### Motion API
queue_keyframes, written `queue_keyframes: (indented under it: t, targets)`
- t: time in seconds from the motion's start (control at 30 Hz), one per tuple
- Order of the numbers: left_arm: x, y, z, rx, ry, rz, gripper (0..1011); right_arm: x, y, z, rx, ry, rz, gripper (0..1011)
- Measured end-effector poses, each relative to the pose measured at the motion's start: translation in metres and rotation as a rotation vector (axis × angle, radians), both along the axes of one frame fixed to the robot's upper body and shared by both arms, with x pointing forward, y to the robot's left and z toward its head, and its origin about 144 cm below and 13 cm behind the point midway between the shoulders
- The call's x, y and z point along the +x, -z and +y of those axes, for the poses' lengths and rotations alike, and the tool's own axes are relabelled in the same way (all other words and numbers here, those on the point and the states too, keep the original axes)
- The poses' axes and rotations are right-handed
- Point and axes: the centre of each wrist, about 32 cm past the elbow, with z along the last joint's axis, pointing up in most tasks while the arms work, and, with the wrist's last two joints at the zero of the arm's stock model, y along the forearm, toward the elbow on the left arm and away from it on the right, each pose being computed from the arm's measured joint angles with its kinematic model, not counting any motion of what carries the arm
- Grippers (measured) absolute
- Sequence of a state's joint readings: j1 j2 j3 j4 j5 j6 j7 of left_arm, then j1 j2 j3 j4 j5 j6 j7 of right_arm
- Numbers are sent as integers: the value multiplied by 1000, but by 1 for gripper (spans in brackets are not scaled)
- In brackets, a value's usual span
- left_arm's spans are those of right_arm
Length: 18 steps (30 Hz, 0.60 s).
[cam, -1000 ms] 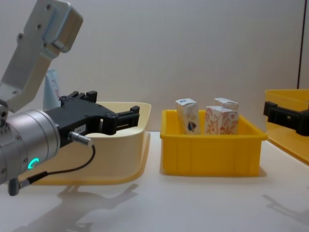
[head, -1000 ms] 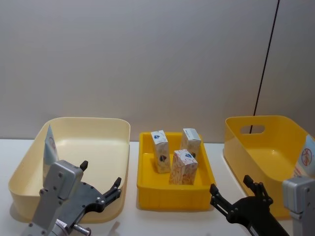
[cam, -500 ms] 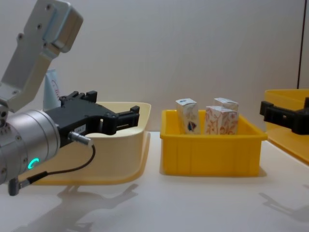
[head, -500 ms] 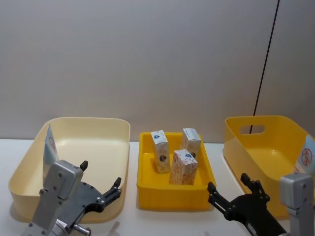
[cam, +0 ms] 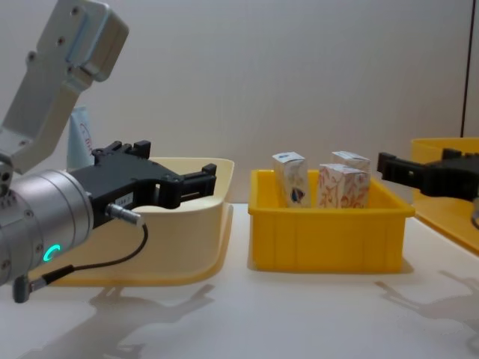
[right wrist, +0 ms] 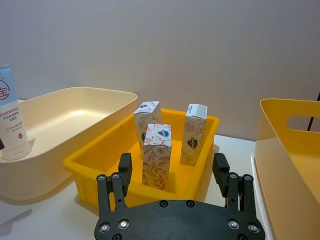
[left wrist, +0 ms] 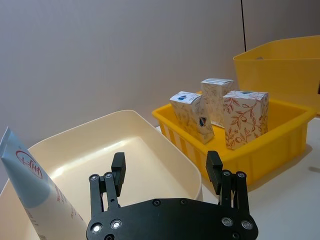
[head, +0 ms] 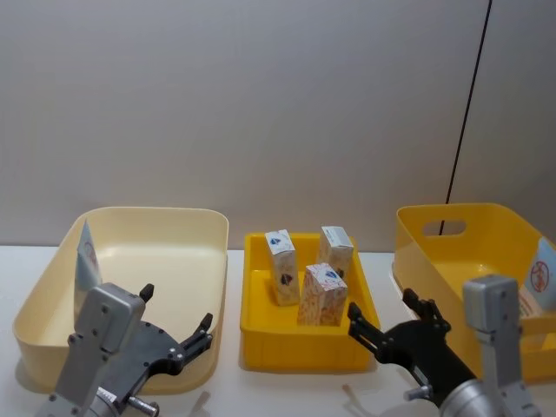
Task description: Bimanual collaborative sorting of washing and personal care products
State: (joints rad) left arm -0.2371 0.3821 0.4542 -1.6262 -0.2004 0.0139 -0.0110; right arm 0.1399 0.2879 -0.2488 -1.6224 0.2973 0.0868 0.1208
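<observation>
The right gripper point(head: 380, 309) has its jaws spread wide and empty, poised at the right front corner of the shallow yellow tray point(head: 300, 352) and facing across it. I judge that spread suits taking a carton by its narrow sides. Three cartons stand in the tray: the orange-patterned carton point(head: 323, 295) nearest the front, the blue-logo carton point(head: 282, 267) leaning a little to its left, and a third carton point(head: 336, 252) behind. The left gripper point(head: 178, 309), jaws also apart and empty, hangs at the front rim of the cream bin point(head: 156, 211) left of the tray, where a squeeze tube point(head: 87, 259) leans on the wall. Another tube point(head: 542, 276) rests in the deep yellow bin point(head: 473, 213) right of the tray.
</observation>
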Motion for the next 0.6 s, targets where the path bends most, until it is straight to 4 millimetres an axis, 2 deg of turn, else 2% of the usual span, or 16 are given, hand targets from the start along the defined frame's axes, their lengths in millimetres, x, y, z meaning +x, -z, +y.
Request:
queue_keyframes:
  t: [0.6]
  targets:
    - [0, 0, 0, 0, 0, 0, 1003, 53, -9, 22, -60, -26, 33, 1001]
